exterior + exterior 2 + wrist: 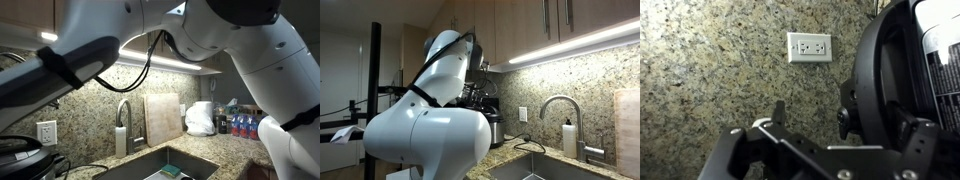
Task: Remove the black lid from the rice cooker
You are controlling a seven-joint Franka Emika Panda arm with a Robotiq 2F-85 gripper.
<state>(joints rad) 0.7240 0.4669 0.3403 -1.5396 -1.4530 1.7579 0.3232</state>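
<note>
In the wrist view, which is turned sideways, the black lid [875,70] lies shut on the rice cooker at the right, its domed side and small knob facing left. A pale panel with dark marks shows on the rice cooker. My gripper [844,115] is open. Its left finger is clear of the lid with bare wall between them, and its right finger shows in front of the lid. The rice cooker also shows at the lower left edge of an exterior view [18,155] and under my wrist in an exterior view [492,130].
The granite wall holds a white outlet [809,46] [46,131]. Along the counter are a faucet [122,120], a steel sink [165,165], a tan cutting board [163,118], a white bag [200,118] and bottles [240,125]. Cabinets hang overhead.
</note>
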